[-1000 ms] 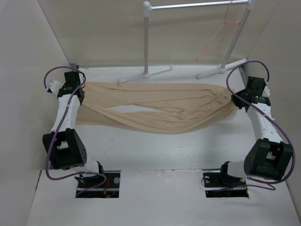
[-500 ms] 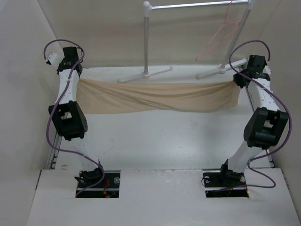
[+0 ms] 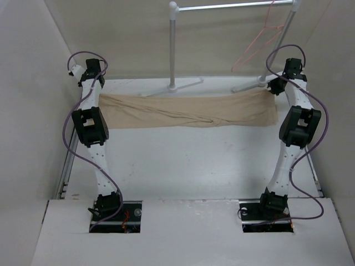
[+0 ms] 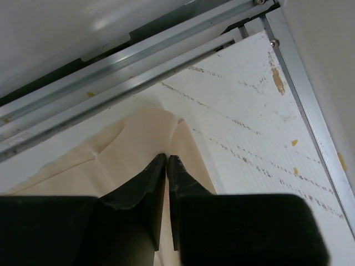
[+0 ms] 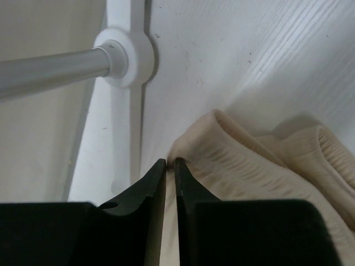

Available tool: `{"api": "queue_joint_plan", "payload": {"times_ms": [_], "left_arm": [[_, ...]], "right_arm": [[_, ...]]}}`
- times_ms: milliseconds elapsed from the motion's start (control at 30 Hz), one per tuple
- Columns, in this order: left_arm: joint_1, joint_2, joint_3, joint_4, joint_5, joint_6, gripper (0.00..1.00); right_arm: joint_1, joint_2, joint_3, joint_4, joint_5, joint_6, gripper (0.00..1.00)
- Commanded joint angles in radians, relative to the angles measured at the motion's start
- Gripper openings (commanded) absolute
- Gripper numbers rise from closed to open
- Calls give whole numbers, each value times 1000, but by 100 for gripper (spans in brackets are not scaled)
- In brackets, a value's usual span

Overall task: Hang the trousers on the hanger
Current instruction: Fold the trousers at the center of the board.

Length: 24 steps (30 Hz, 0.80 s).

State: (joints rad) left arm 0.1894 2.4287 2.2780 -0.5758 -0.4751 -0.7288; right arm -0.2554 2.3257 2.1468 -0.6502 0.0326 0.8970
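White table (image 3: 188, 160) carried limp, light trousers (image 3: 188, 112); left gripper (image 4: 167, 157) and right gripper (image 5: 170, 161) sat nearly closed, perhaps pinching the ends, sensible holds.

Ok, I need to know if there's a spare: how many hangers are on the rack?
1: the hanger hangs on the rack, near its right post. Another thin one behind it could be hidden.

One trousers (image 3: 188, 111), one hanger (image 3: 256, 43) — one rack (image 3: 173, 50)
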Motion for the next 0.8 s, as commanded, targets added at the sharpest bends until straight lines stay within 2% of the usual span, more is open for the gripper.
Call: {"api": "queue_joint_plan", "payload": {"times_ms": [0,100,167,233,333,367,400,500,533,633,767], "left_arm": [[-5,-20,52,86,6,14,12],[-1,-80,11,120,56,20,35],[15,-156,-73,123,88,25,45],[46,-283,-264,145,125,19,51],[74,-468,-597,198,174,-29,51],[80,-534,-718,218,202,-56,51],[81,-587,-826,243,232,-79,50],[84,-686,-1065,281,326,-151,49],[91,-698,-1116,289,349,-174,49],[118,-697,-1198,358,380,-213,51],[124,-629,-1192,409,420,-251,52]], "right_arm": [[-3,15,81,-52,6,6,29],[14,-8,73,-45,15,-12,47],[26,-57,35,-36,44,-42,55],[34,-138,-54,-5,67,-81,59],[51,-309,-297,107,89,-93,63],[58,-366,-389,153,89,-86,62],[63,-421,-478,199,87,-73,56],[80,-550,-678,276,75,-37,15],[84,-581,-718,280,69,-36,8],[95,-656,-810,290,53,-43,8],[84,-729,-932,304,47,-40,32]]}}
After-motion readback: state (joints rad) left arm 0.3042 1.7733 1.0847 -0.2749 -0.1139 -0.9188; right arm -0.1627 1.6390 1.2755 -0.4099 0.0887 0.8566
